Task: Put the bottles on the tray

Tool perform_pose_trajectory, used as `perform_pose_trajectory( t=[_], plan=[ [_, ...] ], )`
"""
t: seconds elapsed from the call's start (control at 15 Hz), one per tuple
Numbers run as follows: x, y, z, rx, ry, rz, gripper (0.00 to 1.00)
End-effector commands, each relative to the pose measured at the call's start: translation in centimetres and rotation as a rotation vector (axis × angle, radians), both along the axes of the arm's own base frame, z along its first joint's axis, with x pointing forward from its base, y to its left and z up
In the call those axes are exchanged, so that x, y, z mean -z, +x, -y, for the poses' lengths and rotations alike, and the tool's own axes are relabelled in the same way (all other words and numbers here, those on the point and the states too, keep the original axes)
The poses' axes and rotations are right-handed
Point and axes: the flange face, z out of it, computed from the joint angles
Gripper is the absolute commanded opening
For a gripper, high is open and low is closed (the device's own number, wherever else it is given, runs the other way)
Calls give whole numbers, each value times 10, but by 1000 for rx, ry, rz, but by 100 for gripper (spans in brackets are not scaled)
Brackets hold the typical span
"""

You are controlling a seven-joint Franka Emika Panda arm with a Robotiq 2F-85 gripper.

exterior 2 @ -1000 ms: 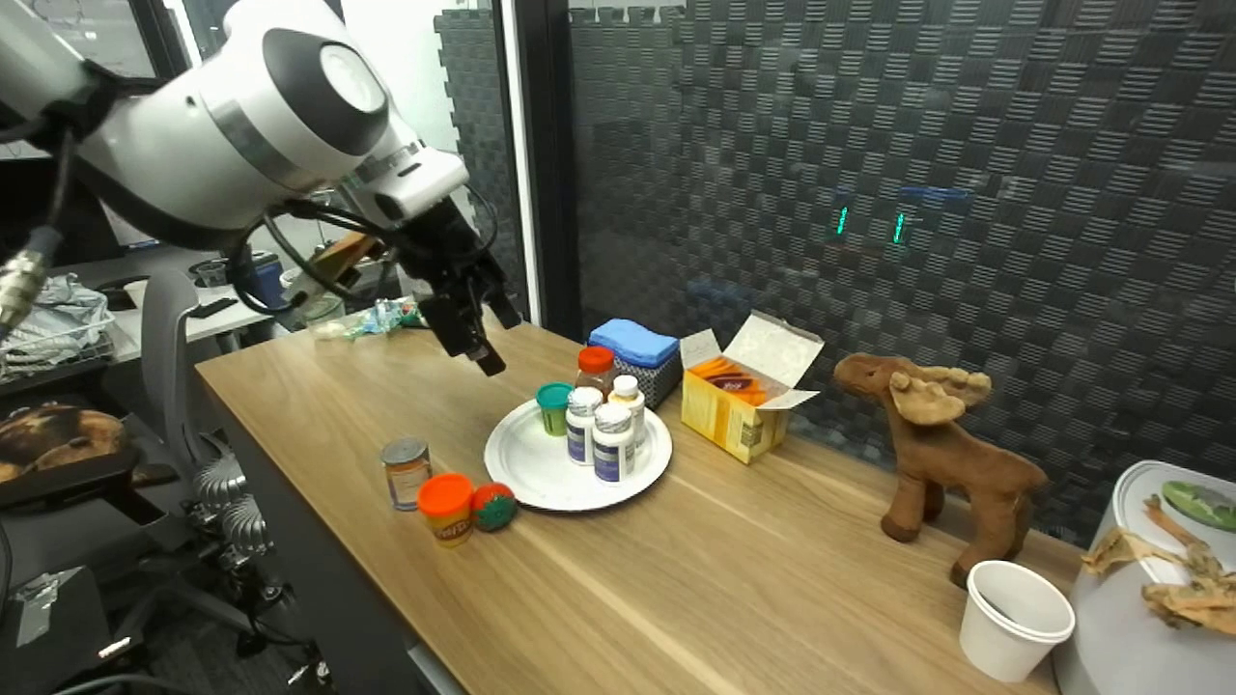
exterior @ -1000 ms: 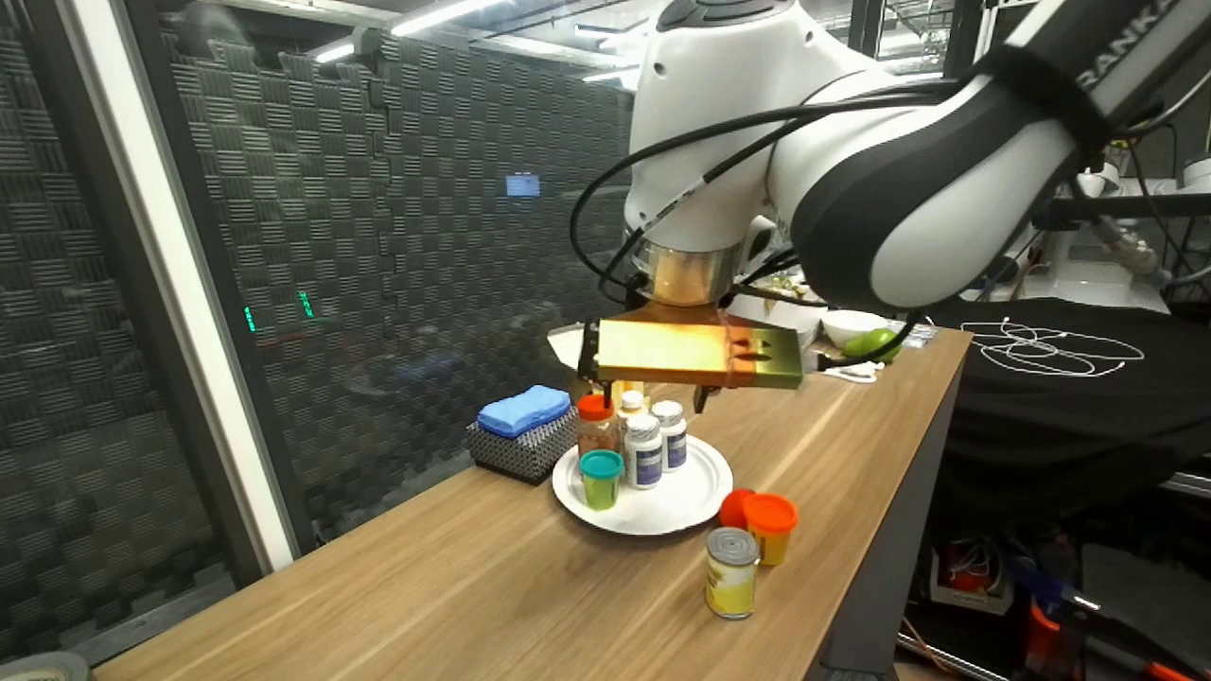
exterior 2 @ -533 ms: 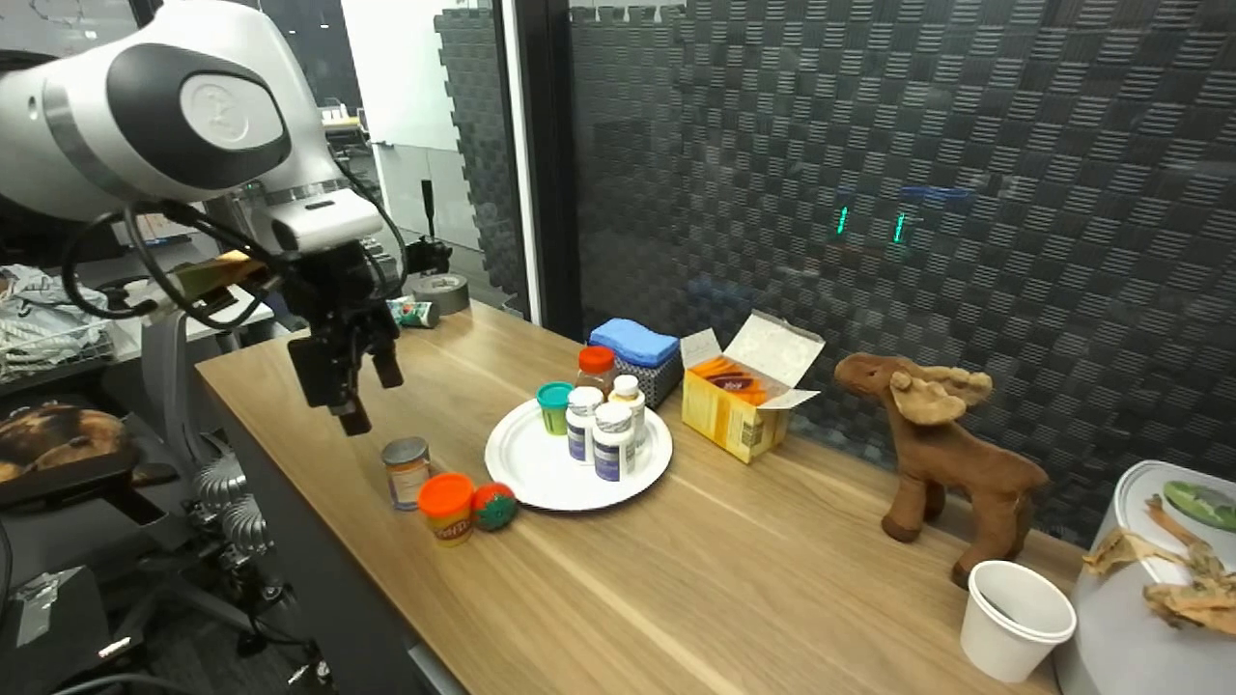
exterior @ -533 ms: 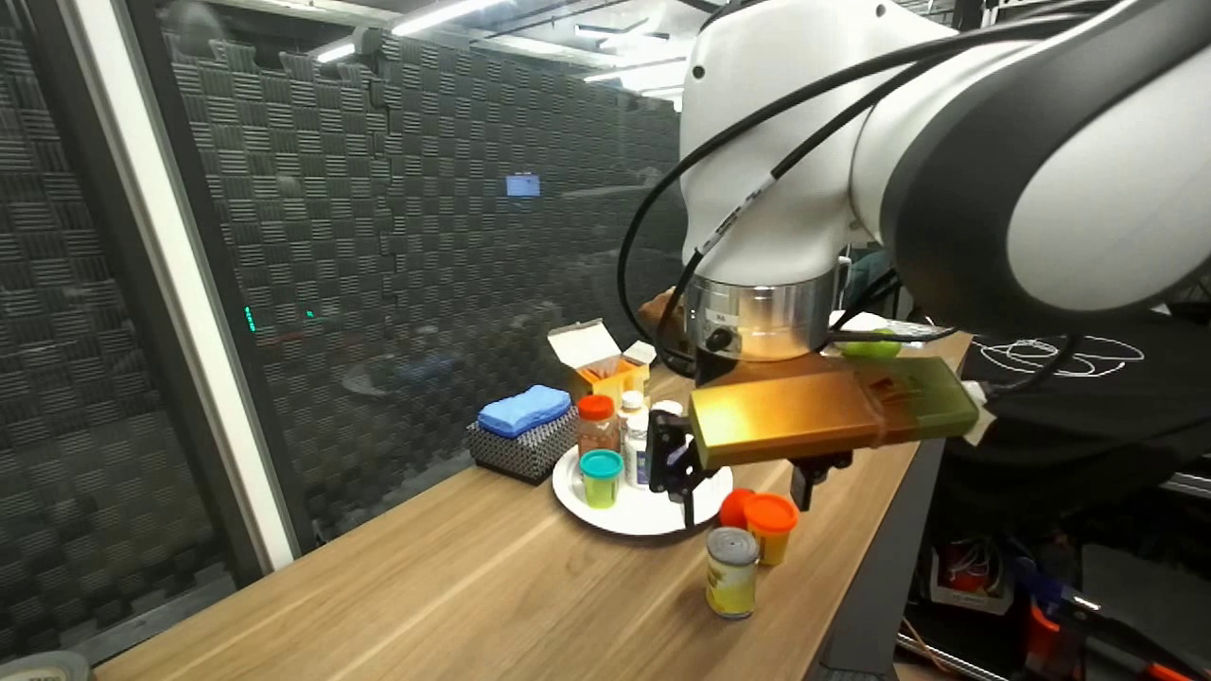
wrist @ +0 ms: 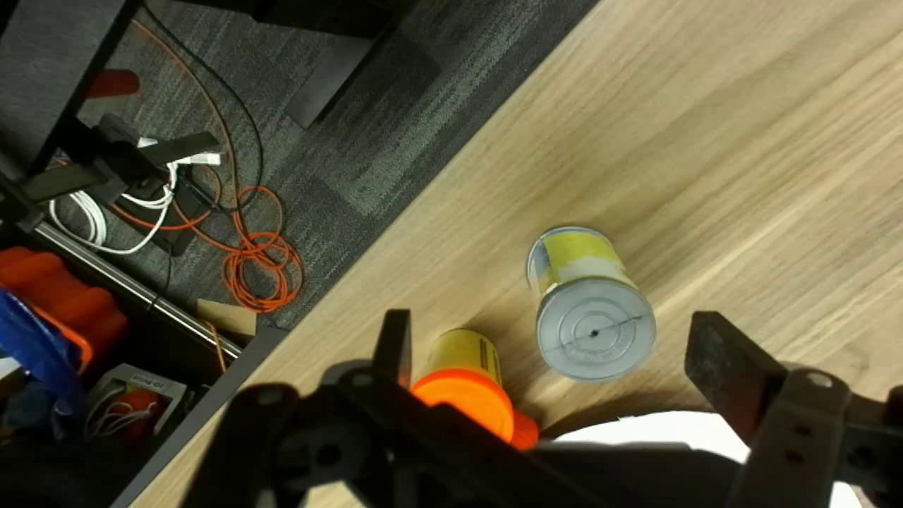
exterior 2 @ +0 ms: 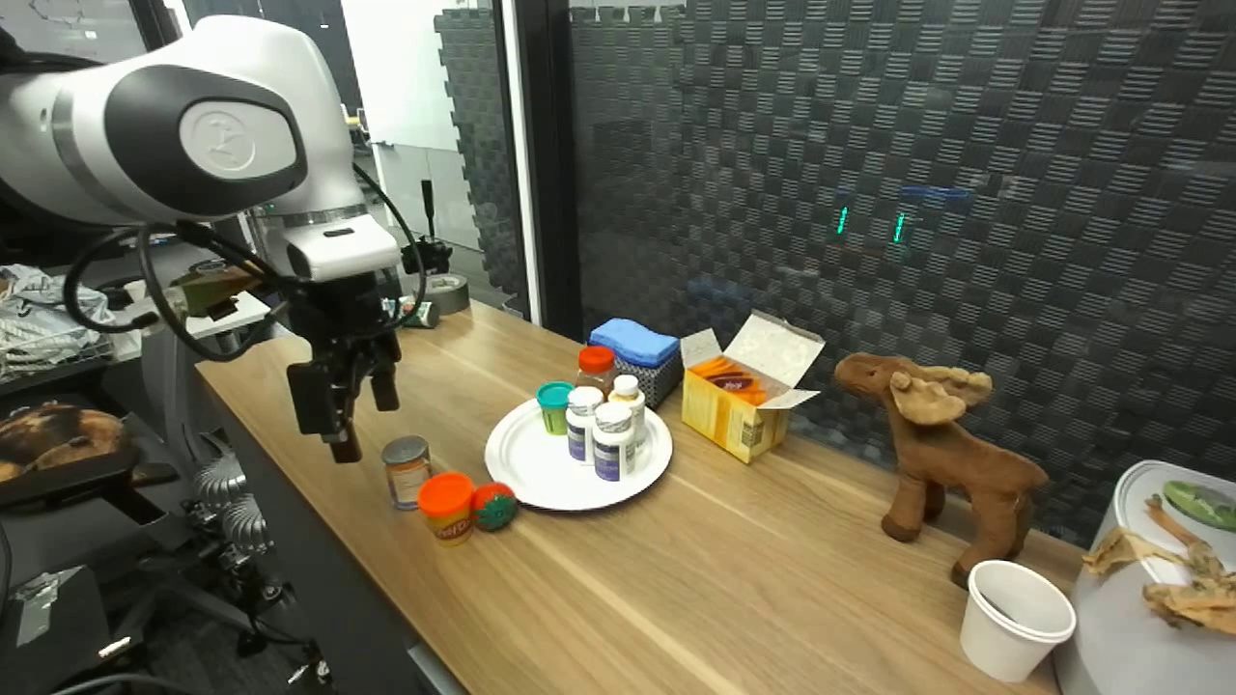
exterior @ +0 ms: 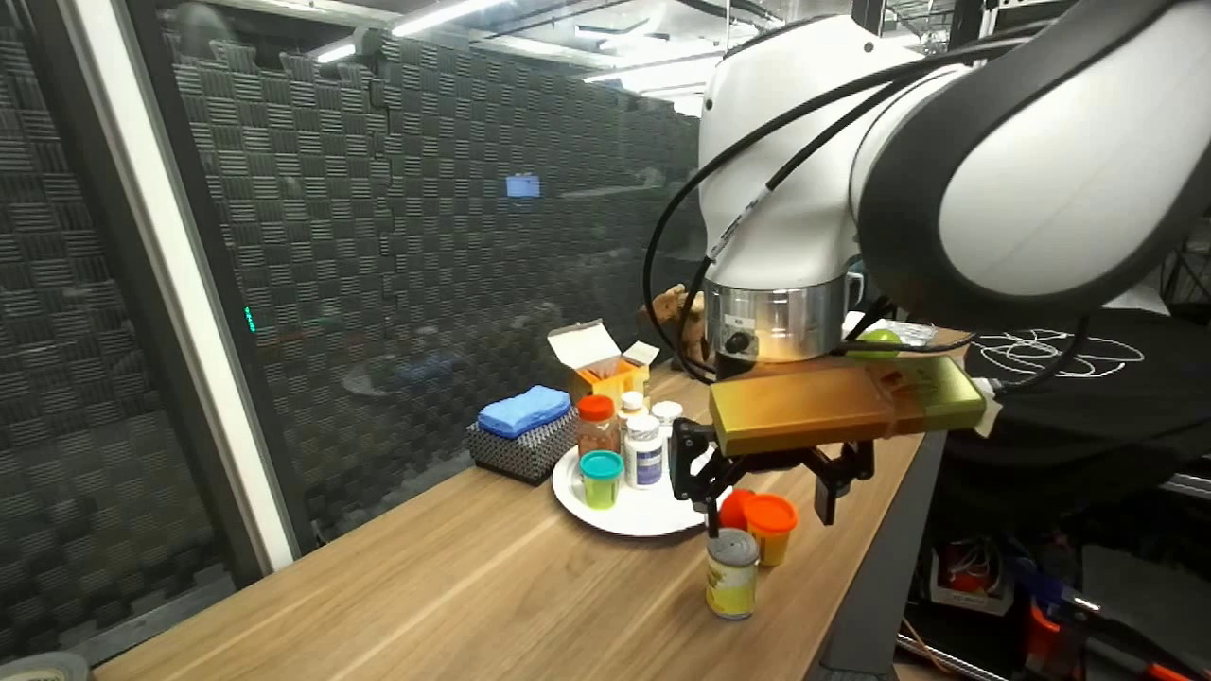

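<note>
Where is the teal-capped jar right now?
In an exterior view, the teal-capped jar stands on the left part of the white tray, in front of the tall orange-capped jar and left of the nearest white bottle.

Brown toy moose stands on wooden table, dark foam wall behind. Yellow box near moose, flaps open, orange packets inside. Just beside box, blue cloth lies on dark patterned box. White cups, nested, stand just beside tall white container; dry brown leaves rest on its top. Red-and-green tomato sits on table, well apart from moose. Tape roll at table's far end. In exterior view, white cord lies looped on black cloth. In wrist view, orange cord tangled on carpet.
</note>
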Motion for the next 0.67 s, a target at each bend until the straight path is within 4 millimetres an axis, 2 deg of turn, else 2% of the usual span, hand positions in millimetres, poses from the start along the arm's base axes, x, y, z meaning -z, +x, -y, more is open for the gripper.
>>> perform_pose_trajectory(
  t=[0.0,0.33,0.6],
  plan=[
    [7,8,3,22,63,-19,100],
    [22,11,2,65,118,-37,100],
    [22,16,0,75,132,16,100]
  ],
)
